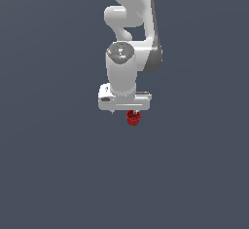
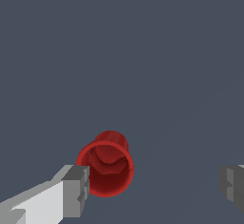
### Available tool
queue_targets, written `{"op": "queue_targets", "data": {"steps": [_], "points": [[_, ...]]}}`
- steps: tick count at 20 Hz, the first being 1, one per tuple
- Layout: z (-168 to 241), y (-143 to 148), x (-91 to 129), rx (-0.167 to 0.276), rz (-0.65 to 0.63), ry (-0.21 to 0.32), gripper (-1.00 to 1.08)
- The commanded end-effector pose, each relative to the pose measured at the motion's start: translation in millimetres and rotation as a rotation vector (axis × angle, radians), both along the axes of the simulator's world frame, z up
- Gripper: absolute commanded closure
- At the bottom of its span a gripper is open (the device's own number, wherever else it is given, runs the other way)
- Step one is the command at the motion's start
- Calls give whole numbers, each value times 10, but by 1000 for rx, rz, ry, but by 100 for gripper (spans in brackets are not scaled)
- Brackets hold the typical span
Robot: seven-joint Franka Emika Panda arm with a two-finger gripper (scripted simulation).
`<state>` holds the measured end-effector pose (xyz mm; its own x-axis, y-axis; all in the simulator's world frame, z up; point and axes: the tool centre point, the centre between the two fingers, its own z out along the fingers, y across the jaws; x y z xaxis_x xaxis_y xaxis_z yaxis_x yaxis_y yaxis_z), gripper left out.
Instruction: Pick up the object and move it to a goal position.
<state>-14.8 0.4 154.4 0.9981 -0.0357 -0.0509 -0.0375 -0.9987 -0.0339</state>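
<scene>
Wrist view: gripper [image 2: 155, 185] is spread wide, nothing held. The object [image 2: 106, 167], a small dark-red cup, sits between the two fingertips [image 2: 76, 189] but well off centre: its rim looks to be just beside or touching one pad, with a big gap to the other fingertip at the opposite edge of the frame. We look nearly straight down into the cup's mouth, wide rim toward the camera and narrower base beyond it, so its long axis runs roughly along the approach direction, i.e. upright on the flat grey floor [image 2: 143, 51]. That offset is the thing to watch: my read is that closing from here would drag the cup sideways on the near pad before the far one arrives, so a small lateral shift to centre it would be cleaner, or accept the push. The exterior view agrees: the cup [image 1: 133, 118] is directly under the white hand [image 1: 124, 101], peeking out below it toward the exterior view's right of the hand's middle. The arm [image 1: 130, 38] is folded over with the wrist pointing straight down, hand low and close over the cup. Whether the fingertips have reached the cup's body height I can't tell. No goal marker is visible in either view.
</scene>
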Motion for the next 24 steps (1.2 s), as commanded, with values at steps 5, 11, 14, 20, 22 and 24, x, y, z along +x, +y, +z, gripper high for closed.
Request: {"op": "queue_targets", "data": {"steps": [5, 11, 14, 20, 22, 24], "points": [[-84, 71, -47, -6, 11, -6, -92], [-280, 224, -174, -19, 36, -23, -92], [-395, 317, -261, -26, 52, -34, -92], [-535, 438, -381, -32, 74, -47, -92], [-557, 458, -403, -33, 78, -50, -92], [-568, 467, -413, -34, 80, -51, -92]]}}
